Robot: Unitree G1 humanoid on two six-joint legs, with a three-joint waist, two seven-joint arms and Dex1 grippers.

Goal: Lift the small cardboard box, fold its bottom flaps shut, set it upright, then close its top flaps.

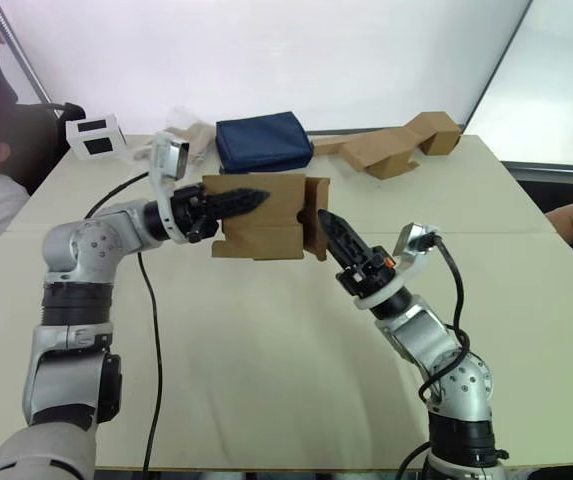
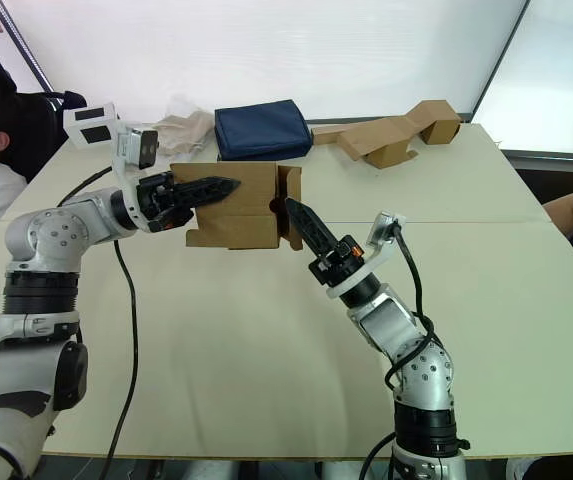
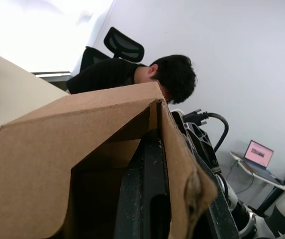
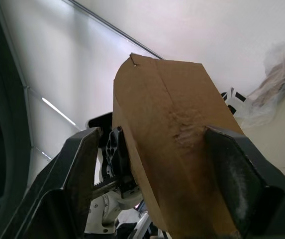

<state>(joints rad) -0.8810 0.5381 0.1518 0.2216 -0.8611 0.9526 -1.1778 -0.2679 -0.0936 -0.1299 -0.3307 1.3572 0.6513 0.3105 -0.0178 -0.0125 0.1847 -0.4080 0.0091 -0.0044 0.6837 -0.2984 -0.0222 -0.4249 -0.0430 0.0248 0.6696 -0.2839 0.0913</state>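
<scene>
R tool (image 1: 328, 222) spread at small brown cardboard box (image 1: 266, 228), held above table (image 1: 266, 340); L tool (image 1: 246, 198) pinches its wall, L wrist view shows a finger (image 3: 144, 199) inside.

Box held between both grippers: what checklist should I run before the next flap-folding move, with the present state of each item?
1. Box lifted off the table: ok.
2. Left gripper holding the box: ok, one finger inside a wall, one across the outside.
3. Right gripper straddling a flap: ok, fingers open either side.
4. Bottom flaps shut: not ok, that flap juts out at the box's right end.
5. Top flaps' state: cannot tell.
6. Landing spot below: ok; pouch and cardboard pieces lie farther back.
</scene>
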